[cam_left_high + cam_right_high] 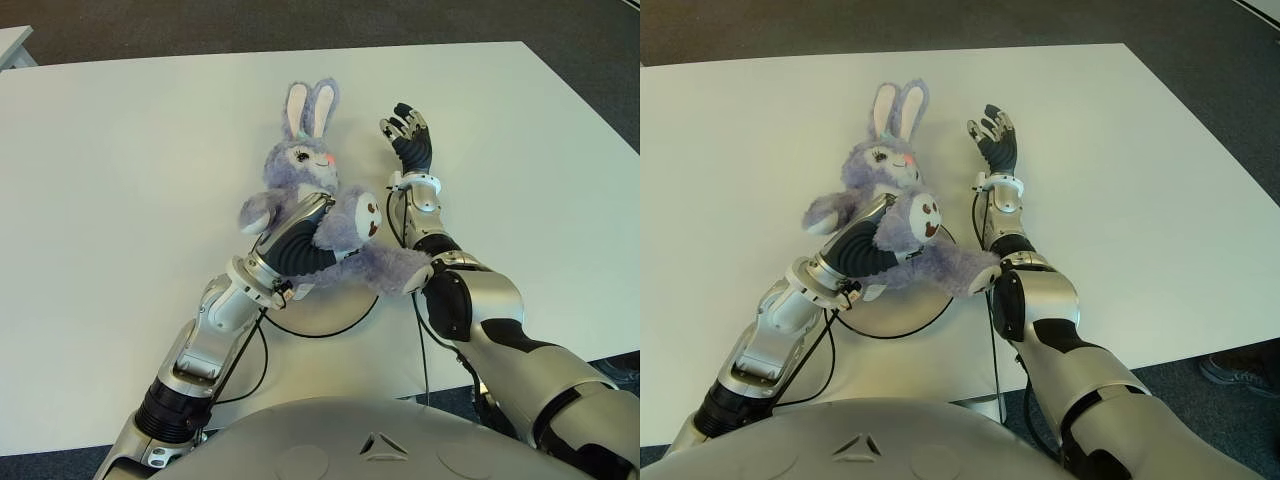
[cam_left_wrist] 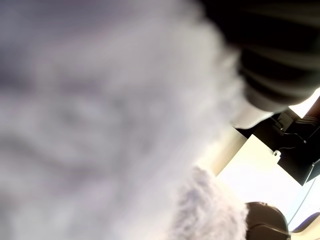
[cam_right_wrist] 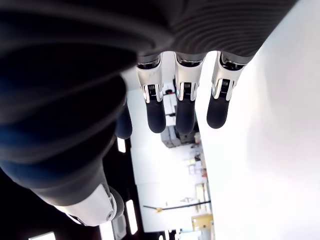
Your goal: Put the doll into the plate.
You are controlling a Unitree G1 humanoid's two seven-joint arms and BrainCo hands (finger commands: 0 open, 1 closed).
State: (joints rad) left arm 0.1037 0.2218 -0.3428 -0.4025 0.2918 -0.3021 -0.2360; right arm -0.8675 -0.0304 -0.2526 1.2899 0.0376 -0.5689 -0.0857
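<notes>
A purple plush rabbit doll [image 1: 300, 160] with long ears lies mid-table, its body over a white plate [image 1: 325, 318] whose thin dark rim curves out below it. My left hand [image 1: 298, 240] reaches in from the lower left and is shut on the doll's body, with the doll's leg draped over it. Fur fills the left wrist view [image 2: 100, 125]. My right hand [image 1: 408, 130] shows just right of the doll's head, fingers [image 3: 185, 107] straight and spread, holding nothing. The doll's other leg [image 1: 395, 268] touches my right forearm.
The white table [image 1: 120, 200] stretches wide on both sides and ends at a front edge near my body. Dark floor surrounds it. Another table's corner [image 1: 10, 45] shows far left, and a person's shoe [image 1: 1240, 370] on the floor at right.
</notes>
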